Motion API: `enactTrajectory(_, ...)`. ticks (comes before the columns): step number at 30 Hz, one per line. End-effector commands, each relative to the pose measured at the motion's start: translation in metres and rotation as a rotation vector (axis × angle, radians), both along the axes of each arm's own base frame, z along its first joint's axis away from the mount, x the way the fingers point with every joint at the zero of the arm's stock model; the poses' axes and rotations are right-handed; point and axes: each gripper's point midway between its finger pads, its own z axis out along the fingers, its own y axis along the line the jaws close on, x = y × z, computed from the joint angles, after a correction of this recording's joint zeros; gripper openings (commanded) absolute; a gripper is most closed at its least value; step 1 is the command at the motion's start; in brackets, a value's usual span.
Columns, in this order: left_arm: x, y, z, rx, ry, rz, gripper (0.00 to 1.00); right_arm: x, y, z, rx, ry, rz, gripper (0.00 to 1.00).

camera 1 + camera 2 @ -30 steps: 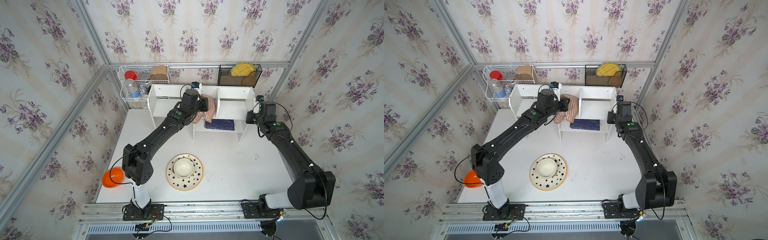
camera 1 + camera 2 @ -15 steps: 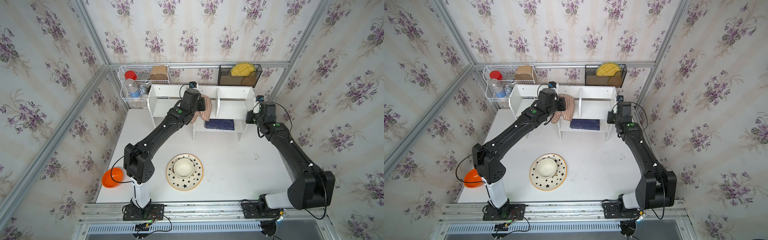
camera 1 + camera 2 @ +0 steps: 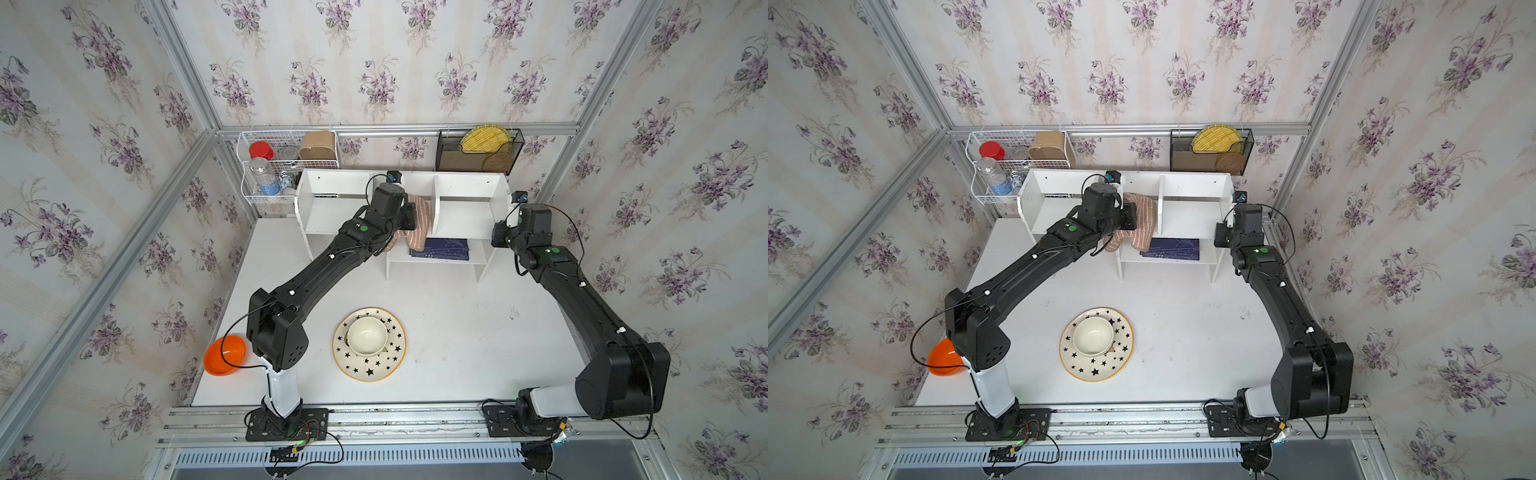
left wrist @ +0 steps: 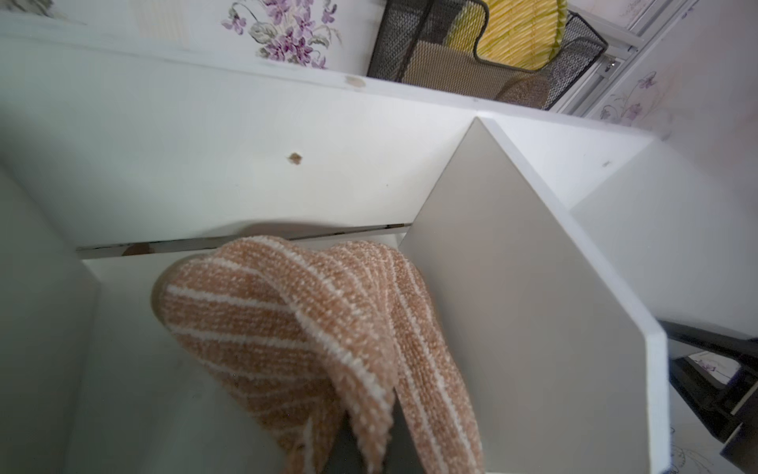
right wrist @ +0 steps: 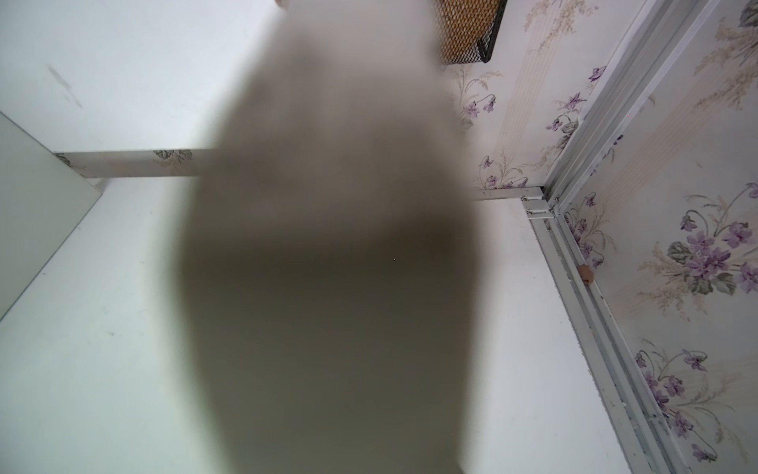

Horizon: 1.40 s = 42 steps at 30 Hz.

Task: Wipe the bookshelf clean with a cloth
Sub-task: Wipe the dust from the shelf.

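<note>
The white bookshelf (image 3: pixel 465 183) (image 3: pixel 1192 183) stands at the back of the table. My left gripper (image 3: pixel 409 216) (image 4: pixel 361 451) reaches into its middle compartment, shut on the brown striped cloth (image 3: pixel 417 224) (image 3: pixel 1142 220). In the left wrist view the cloth (image 4: pixel 287 328) drapes over the fingers and lies on the compartment floor against the right divider (image 4: pixel 512 266). My right gripper (image 3: pixel 500 239) (image 3: pixel 1221 237) sits at the shelf's right end panel. That end panel (image 5: pixel 328 246) fills the right wrist view as a blur running between the jaws, which are hidden.
A dark blue book (image 3: pixel 440 248) lies on the small lower shelf. A starred plate (image 3: pixel 386 365) holding a cream bowl sits mid-table, and an orange bowl (image 3: pixel 224 355) at the left edge. A wire basket rack (image 3: pixel 282 166) and black mesh organizer (image 3: pixel 478 151) hang behind.
The left gripper has shifted the cloth slightly within the middle compartment. The right arm has not moved.
</note>
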Motion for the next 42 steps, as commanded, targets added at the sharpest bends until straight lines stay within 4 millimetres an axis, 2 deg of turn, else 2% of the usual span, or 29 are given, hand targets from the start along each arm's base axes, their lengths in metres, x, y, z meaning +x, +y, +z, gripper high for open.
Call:
enactTrajectory(1,0.000,0.017,0.012,0.048,-0.051,0.066,0.00,-0.004,0.022,0.002,0.171,0.010,0.052,0.00)
enactTrajectory(7,0.001,0.018,0.015,0.068,-0.062,0.061,0.00,-0.004,0.021,0.002,0.169,0.008,0.048,0.00)
enactTrajectory(11,0.013,0.007,0.013,0.078,-0.057,0.041,0.00,-0.004,0.021,0.004,0.167,0.006,0.050,0.00)
enactTrajectory(14,0.019,-0.007,0.000,0.063,-0.028,-0.007,0.00,-0.004,0.021,0.004,0.162,0.006,0.048,0.00)
enactTrajectory(17,0.017,-0.014,-0.007,0.034,0.001,-0.034,0.00,-0.004,0.020,0.003,0.159,0.009,0.046,0.00)
enactTrajectory(19,0.011,-0.010,-0.001,0.014,-0.004,-0.027,0.00,-0.003,0.019,0.004,0.158,0.006,0.041,0.00)
enactTrajectory(21,0.003,-0.002,0.013,-0.011,-0.039,-0.020,0.00,-0.002,0.017,0.008,0.151,0.004,0.029,0.13)
enactTrajectory(24,-0.012,0.007,0.041,-0.041,-0.097,-0.036,0.00,-0.004,0.009,0.020,0.129,-0.013,-0.006,0.44)
enactTrajectory(26,-0.025,0.009,0.063,-0.072,-0.136,-0.068,0.00,-0.007,0.003,0.034,0.110,-0.041,-0.032,0.60)
enactTrajectory(31,-0.066,0.002,0.102,-0.183,-0.184,-0.228,0.00,-0.031,-0.016,0.091,0.083,-0.151,-0.107,0.84)
enactTrajectory(34,-0.091,0.001,0.115,-0.248,-0.201,-0.316,0.00,-0.051,-0.018,0.130,0.097,-0.227,-0.103,0.90)
enactTrajectory(35,-0.102,0.001,0.123,-0.272,-0.217,-0.356,0.00,-0.060,-0.013,0.145,0.120,-0.257,-0.068,0.91)
enactTrajectory(37,-0.127,-0.002,0.136,-0.313,-0.250,-0.466,0.00,-0.076,0.017,0.170,0.186,-0.307,0.106,0.91)
enactTrajectory(40,-0.166,-0.004,0.152,-0.337,-0.280,-0.634,0.00,-0.114,0.090,0.202,0.261,-0.370,0.452,0.93)
enactTrajectory(42,-0.191,0.000,0.161,-0.345,-0.296,-0.712,0.00,-0.139,0.133,0.216,0.261,-0.403,0.605,0.94)
